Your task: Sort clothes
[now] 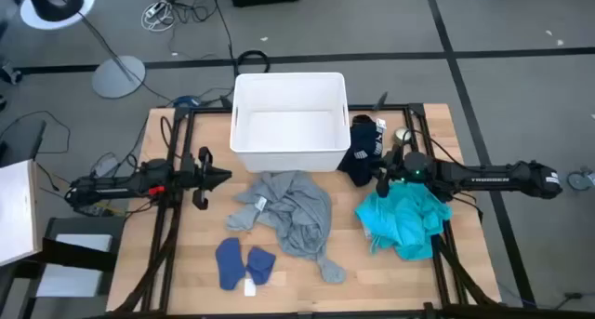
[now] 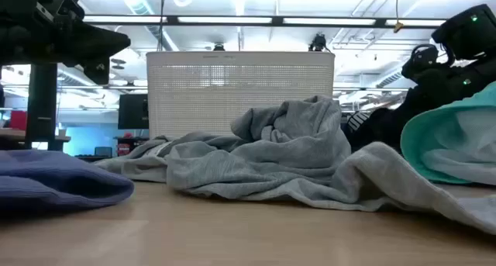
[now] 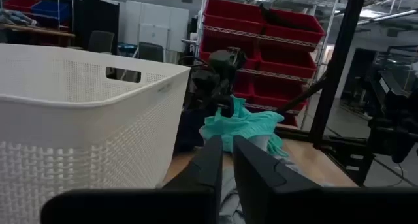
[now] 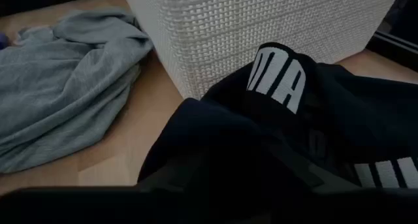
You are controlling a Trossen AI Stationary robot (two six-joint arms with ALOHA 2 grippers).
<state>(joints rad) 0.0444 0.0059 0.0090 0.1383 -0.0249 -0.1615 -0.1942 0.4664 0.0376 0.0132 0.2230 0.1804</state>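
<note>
High view: the left gripper [image 1: 223, 177] is held clenched and empty beside the grey shirt [image 1: 296, 212]. The right gripper [image 1: 379, 179] is seen between the navy garment [image 1: 363, 150] and the teal shirt [image 1: 407, 219]; its jaws are part open.

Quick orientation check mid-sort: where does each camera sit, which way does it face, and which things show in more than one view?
High: overhead, straight down on the table; both arms, bin.
Low: table height, facing the grey shirt and bin; arm parts at the upper corners.
Left wrist: past the left gripper at the teal shirt.
Right wrist: down on the navy garment; right gripper hidden.
Shared: bin in all four.
</note>
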